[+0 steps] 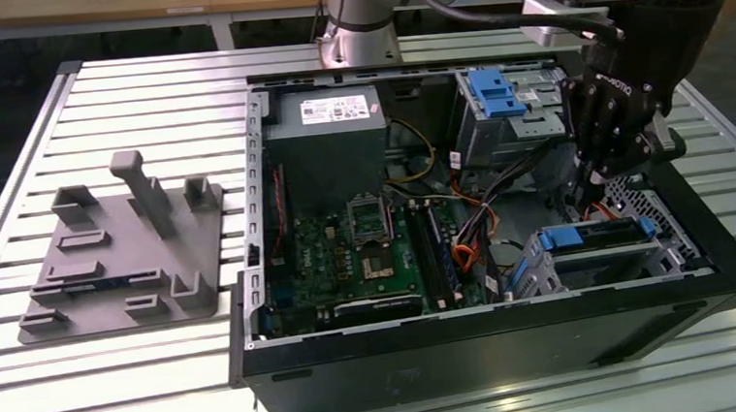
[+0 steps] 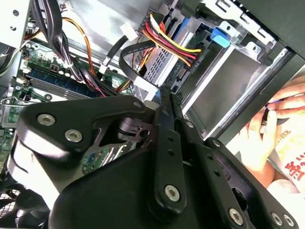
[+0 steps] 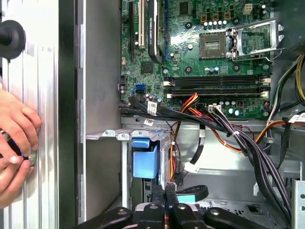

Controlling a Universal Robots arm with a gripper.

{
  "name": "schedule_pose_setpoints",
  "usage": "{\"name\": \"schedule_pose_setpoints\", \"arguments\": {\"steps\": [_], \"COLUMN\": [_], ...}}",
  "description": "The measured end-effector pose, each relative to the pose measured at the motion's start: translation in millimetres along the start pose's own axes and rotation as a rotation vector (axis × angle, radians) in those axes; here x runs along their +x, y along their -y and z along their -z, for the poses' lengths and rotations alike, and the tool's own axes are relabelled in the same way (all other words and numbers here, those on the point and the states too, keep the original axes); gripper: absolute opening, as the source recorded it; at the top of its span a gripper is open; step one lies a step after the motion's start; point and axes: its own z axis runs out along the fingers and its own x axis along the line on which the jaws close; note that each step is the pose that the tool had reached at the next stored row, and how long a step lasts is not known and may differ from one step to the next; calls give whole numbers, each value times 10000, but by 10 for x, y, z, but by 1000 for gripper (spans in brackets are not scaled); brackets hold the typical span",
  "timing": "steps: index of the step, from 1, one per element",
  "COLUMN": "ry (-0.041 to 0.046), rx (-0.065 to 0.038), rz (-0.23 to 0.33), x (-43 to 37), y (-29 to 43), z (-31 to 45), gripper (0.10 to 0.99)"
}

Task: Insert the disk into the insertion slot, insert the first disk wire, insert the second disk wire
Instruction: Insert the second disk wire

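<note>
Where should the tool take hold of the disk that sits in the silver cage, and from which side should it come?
Probably at the blue frame end, coming down through the open top of the case. The disk lies flat in the insertion slot. The blue end faces the cables and stands free.

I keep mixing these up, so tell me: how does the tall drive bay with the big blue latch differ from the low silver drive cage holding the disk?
The tall bay stands toward the back of the case; the low cage sits near the front edge. The bay's blue latch is large and upright; the cage shows a flatter blue frame around the disk. The gripper hangs between them. Both are silver metal with blue plastic parts.
</note>
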Motion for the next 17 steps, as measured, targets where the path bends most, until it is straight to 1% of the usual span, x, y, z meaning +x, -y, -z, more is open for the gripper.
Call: {"name": "schedule_pose_setpoints", "arguments": {"steps": [6, 8, 9, 17], "ry": [-48, -51, -51, -51], "rx": [1, 1, 1, 1], "rz": [0, 0, 0, 0], "x": [-2, -2, -2, -2], "y": [0, 0, 0, 0], "z": [-9, -11, -11, -11], "gripper": [141, 129, 102, 102]}}
